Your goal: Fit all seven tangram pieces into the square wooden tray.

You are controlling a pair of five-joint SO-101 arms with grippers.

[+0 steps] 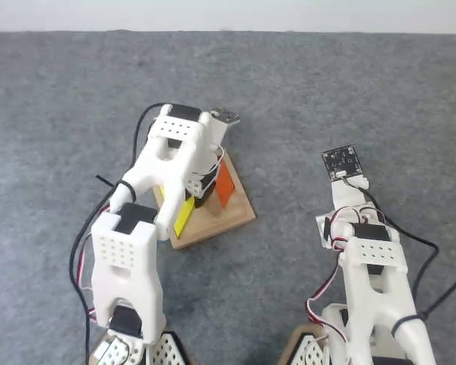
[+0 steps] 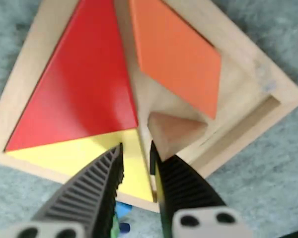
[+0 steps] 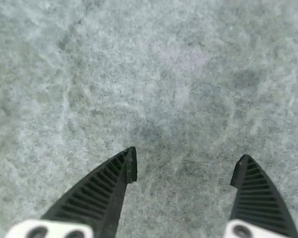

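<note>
**Four pieces in the tray, left gripper right on top of it**

Down on the grey table [image 1: 327, 91], left of centre, the square wooden tray [image 1: 239, 211], turned corner-on like a diamond. Hanging directly over it, the left arm, covering much of the board from above.

Inside the tray, seen from the left wrist: big red triangle [image 2: 79, 89] lying flat, filling one side. Snug along one of its short edges, a yellow triangle [image 2: 84, 154], touching red and running out to the rim. Across from red, an orange parallelogram [image 2: 176, 59], flat on the floor of the tray, a strip of bare wood between the two. Tucked just beside the orange piece's corner, a small plain-wood triangle [image 2: 178, 130]. Bare wood showing along the rim past the orange piece.

Left gripper [image 2: 136, 148] poised low over the yellow triangle's corner, close by the wooden triangle. Pinching the yellow or merely above it? Cannot tell from here.

Just outside the rim, under that gripper, specks of blue [image 2: 121, 212] and green, too hidden to name.

Over on the right, well apart from the tray: right gripper [image 3: 188, 163] spread wide, released, grasping nothing, just grey table beneath.
</note>
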